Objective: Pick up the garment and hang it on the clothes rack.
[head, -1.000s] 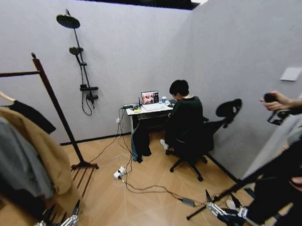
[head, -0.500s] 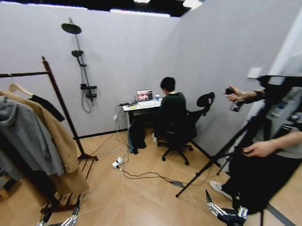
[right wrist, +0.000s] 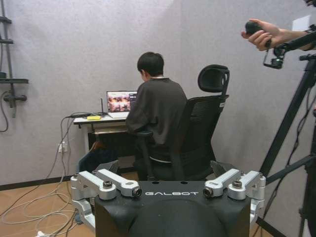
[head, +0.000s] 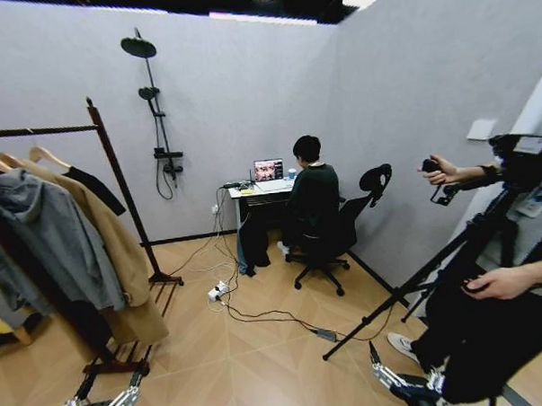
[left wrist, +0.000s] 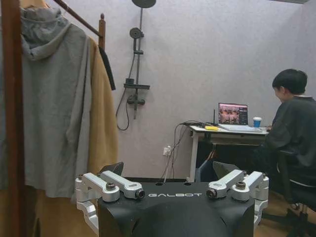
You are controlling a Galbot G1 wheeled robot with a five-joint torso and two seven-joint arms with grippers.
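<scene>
The clothes rack (head: 119, 187) stands at the left, dark wood with a slanted post and a top bar. The garment (head: 97, 189), a black T-shirt on a light wooden hanger (head: 49, 157), hangs from that bar nearest the post, mostly hidden behind a tan coat (head: 111, 255). In the left wrist view the garment (left wrist: 106, 66) is a black strip behind the coat, near the clothes rack's bar (left wrist: 74, 15). My left gripper (head: 108, 385) (left wrist: 170, 170) is low, open and empty, in front of the rack's base. My right gripper (head: 402, 366) (right wrist: 165, 168) is low at the right, open and empty.
A grey hoodie (head: 48, 240) hangs in front of the coat. A seated person (head: 311, 201) works at a desk (head: 257, 196) by the back wall. Cables and a power strip (head: 219, 291) lie on the floor. A tripod (head: 410, 287) and a standing person are at the right.
The whole picture has shifted, so the camera has turned left: more of the rack and its clothes shows now. Both grippers keep their places in the picture, still open.
</scene>
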